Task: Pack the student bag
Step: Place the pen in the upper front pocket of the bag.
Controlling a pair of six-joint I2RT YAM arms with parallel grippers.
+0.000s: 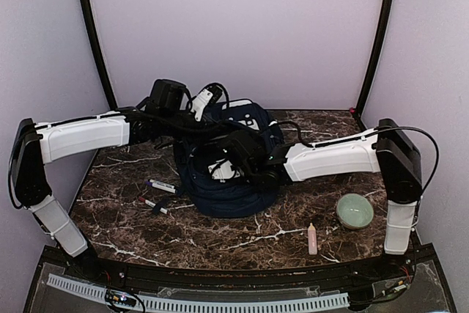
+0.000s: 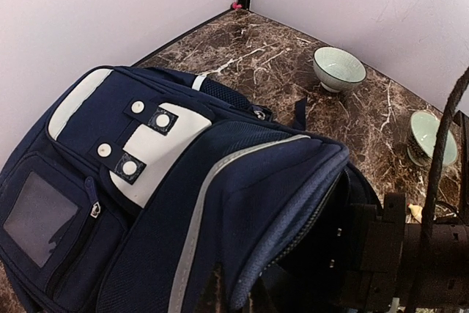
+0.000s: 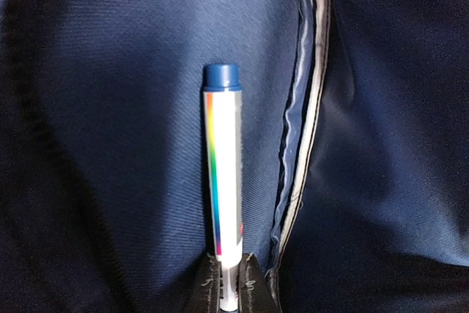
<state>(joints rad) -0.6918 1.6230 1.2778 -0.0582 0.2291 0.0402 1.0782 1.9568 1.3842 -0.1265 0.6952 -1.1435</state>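
The student bag lies mid-bench with its mouth agape. The left pincer is clenched on its rim, and the right pincer, inside, grasps a blue-capped marker. The bench is dark veined marble between pale lilac walls, carrying two bowls, two pens and one pink stick.

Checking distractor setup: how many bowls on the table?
2: far bowl toward the back right corner; near bowl front right. Others may hide behind the student bag.
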